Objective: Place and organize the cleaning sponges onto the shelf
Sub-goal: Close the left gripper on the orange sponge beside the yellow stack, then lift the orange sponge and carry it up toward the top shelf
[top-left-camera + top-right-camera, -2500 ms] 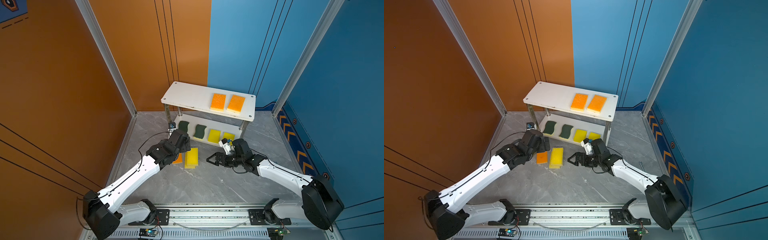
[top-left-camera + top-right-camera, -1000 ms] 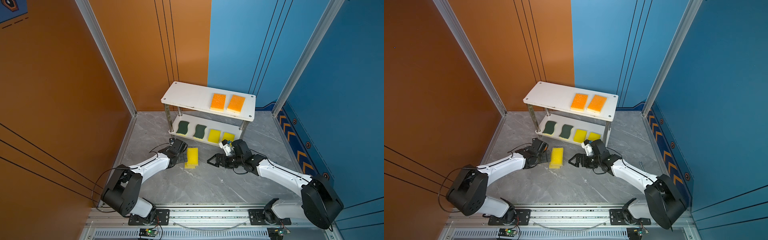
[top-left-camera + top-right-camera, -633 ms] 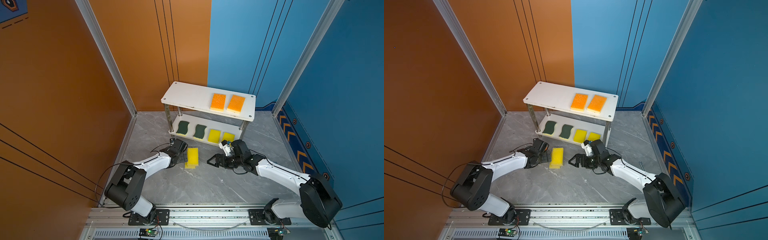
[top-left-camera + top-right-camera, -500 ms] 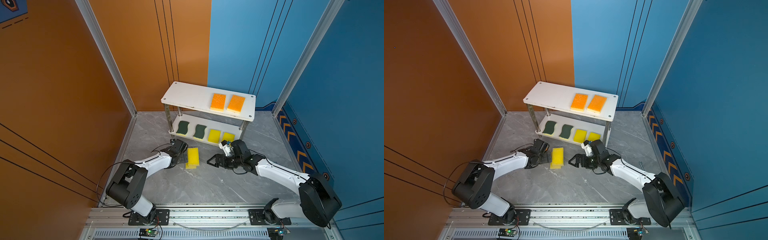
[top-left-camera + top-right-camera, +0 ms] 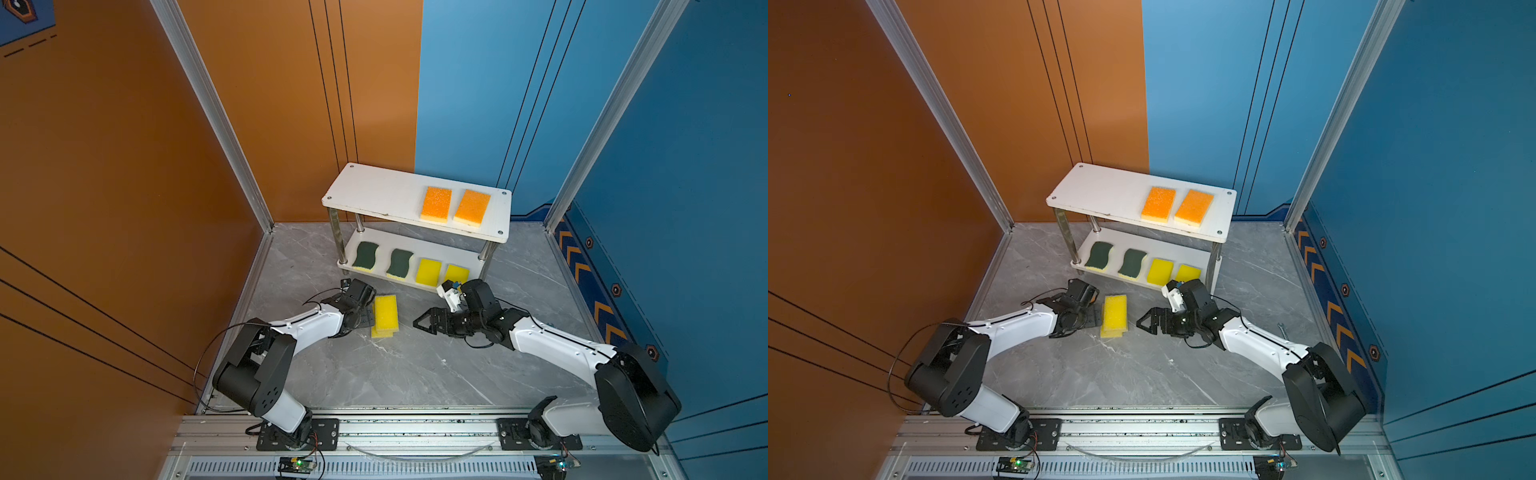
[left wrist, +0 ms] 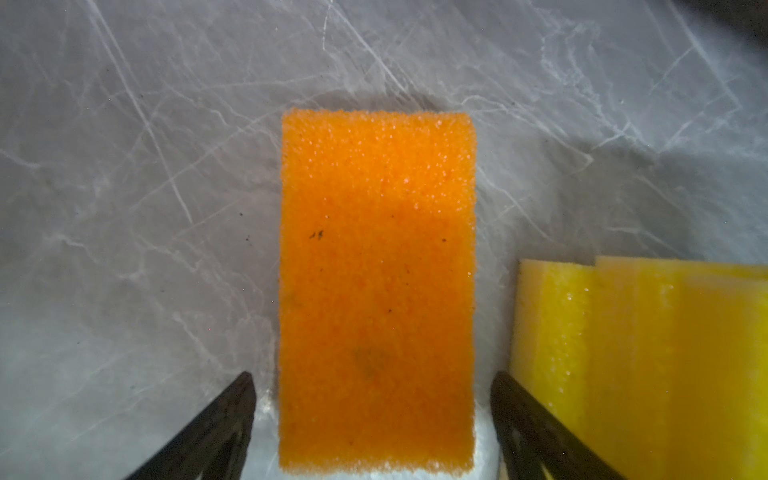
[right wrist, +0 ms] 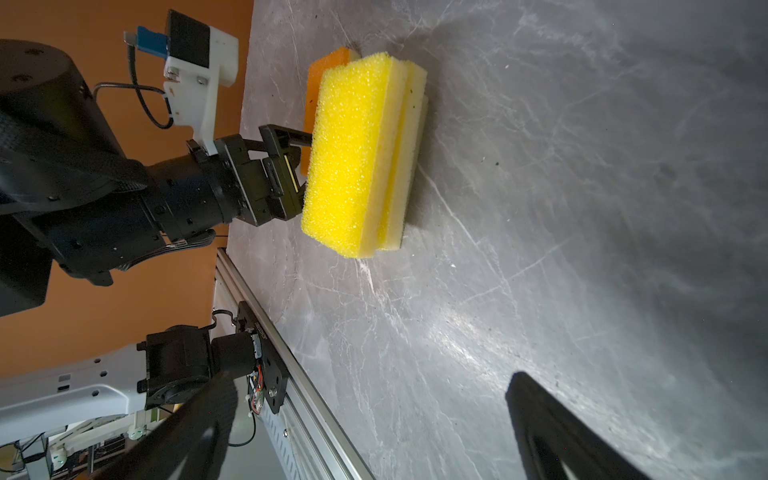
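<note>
The rectangular orange-topped foam sponge (image 6: 377, 291) lies flat on the grey marble-look floor (image 5: 415, 374), sitting right between the two black fingertips (image 6: 232, 411) of the left gripper (image 6: 374, 399) — jaws spread just wider than the sponge, with a thin gap on each side, so not squeezing it. Just beside it is the stack of yellow rectangular foam sponges (image 5: 385, 315), also on the floor, in front of the shelf.

Compared with a couple of seconds back, the left arm has dropped low and folded in, and the orange sponge that used to show in the top views is now hidden under its wrist. The yellow stack hasn't moved.

The small white two-tier shelf with chrome legs (image 5: 374, 195) holds two orange-topped sponges (image 5: 435, 203) at the right end of the top board; the lower board has two wavy dark-green scouring pads (image 5: 365, 255) and two yellow sponges (image 5: 429, 271) in a row.

The right gripper (image 5: 426, 323) hovers low with jaws wide and nothing in them — pointing at the yellow stack, same spot as before.
</note>
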`<action>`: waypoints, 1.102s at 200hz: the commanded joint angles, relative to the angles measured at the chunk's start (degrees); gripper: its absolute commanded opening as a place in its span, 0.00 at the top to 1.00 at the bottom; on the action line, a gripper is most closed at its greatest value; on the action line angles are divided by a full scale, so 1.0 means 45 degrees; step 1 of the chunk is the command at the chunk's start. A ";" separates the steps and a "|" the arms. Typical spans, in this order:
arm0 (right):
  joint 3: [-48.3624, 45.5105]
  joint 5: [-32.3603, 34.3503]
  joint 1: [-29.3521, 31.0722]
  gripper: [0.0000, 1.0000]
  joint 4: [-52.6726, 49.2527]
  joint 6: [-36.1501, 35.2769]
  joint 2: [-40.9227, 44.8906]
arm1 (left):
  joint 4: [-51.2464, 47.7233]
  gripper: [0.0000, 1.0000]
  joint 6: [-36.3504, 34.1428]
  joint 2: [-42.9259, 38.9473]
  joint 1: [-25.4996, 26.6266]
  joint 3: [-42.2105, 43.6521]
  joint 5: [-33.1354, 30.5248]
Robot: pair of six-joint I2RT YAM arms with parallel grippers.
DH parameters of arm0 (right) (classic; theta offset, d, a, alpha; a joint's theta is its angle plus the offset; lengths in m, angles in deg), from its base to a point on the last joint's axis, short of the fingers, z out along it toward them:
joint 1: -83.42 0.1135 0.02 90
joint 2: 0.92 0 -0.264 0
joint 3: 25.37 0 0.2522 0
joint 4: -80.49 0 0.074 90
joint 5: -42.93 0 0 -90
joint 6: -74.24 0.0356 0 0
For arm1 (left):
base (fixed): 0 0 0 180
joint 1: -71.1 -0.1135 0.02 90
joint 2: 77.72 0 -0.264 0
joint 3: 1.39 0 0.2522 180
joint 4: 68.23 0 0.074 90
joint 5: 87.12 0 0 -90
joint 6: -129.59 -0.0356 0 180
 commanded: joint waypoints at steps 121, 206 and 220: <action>0.0208 -0.0098 -0.0018 0.00 0.0386 -0.0189 -0.0207 | -0.0032 0.26 -0.0122 -0.0012 -0.0193 0.0406 0.0074; 0.0169 -0.0134 -0.0021 0.00 0.0501 -0.0148 -0.0325 | -0.0644 0.35 -0.0376 -0.0895 -0.0254 0.0254 -0.0068; 0.0165 -0.0151 -0.0021 0.00 0.0502 -0.0145 -0.0345 | -0.0781 0.35 -0.0405 -0.1017 -0.0265 0.0220 -0.0089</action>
